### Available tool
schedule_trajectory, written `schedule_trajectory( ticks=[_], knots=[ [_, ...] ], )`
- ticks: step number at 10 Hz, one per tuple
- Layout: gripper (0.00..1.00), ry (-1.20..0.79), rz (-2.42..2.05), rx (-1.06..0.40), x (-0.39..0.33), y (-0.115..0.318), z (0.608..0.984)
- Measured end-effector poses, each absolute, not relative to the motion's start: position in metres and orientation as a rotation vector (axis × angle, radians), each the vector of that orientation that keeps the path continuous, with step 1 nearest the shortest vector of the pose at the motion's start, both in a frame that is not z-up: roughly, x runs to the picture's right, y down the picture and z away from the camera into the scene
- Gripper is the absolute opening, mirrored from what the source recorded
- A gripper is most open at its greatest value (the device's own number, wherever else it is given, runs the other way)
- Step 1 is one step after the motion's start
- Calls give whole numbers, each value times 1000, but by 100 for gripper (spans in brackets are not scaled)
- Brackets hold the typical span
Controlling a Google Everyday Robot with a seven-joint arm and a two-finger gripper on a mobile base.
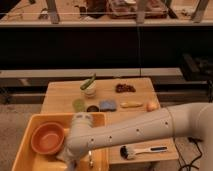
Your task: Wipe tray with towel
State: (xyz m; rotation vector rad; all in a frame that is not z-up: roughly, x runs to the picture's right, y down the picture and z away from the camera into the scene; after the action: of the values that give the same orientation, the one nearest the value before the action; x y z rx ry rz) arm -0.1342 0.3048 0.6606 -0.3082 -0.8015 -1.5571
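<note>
The gripper [70,164] is reaching low into the tray [30,129] beside the bowl [48,138], probably so the towel [61,156] is pressing flat for wiping. Honestly can't tell what it's holding.

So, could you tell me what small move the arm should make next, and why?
Probably a short sideways sweep along the floor of the tray. The pincer is low inside it, beside the orange bowl, with the pale towel there too, so wiping may be under way, though I can't tell what's in its grip.

A lab-like test space: wooden table [65,95] of props before dark shelving [100,50].
</note>
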Motion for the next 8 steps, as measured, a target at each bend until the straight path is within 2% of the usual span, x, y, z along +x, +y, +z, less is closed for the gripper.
schedule_trajectory(
  ticks=[4,8],
  knots=[
    [10,-772,-1453,-352,-76,296,688],
    [10,-734,-1427,-344,-76,250,722]
  ],
)
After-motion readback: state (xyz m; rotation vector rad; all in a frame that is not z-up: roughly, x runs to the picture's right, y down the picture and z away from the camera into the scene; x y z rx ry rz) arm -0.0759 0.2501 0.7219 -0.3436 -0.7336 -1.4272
